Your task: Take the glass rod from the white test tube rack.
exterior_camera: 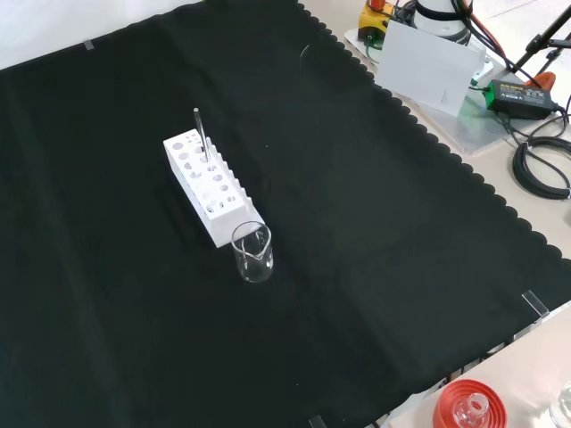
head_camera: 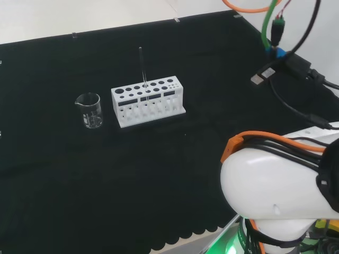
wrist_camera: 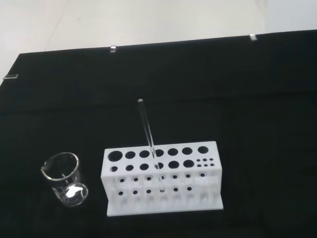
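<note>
Black cloth (head_camera: 79, 174) stretches flat and matte across most of the bench, and on it we see the white test tube rack (head_camera: 149, 101), a blocky plastic piece with two rows of round holes along its top and a cluster of smaller holes at one end. Standing in one of those holes is the glass rod (head_camera: 142, 67), thin, clear and straight, leaning a touch off vertical; in the wrist view its lower part runs down through the rack's upper plate while most of its length rises free above. So as we judge it, nothing of the task is done yet: the rod sits untouched in its hole, and the reach, the pinch and the lift out are all still ahead. We cannot tell how the hand's fingers stand. What we do get is the arm's big white link (head_camera: 275, 190) with its orange trim at the head view's lower right, well apart from the rack. Just beside the rack's end stands a small clear glass beaker (head_camera: 89, 110) with a pouring lip; it looks empty, though clear glass makes that hard to swear to. We'd call the rod slick and slender, likely to want a careful pinch near its top and a straight upward pull.
</note>
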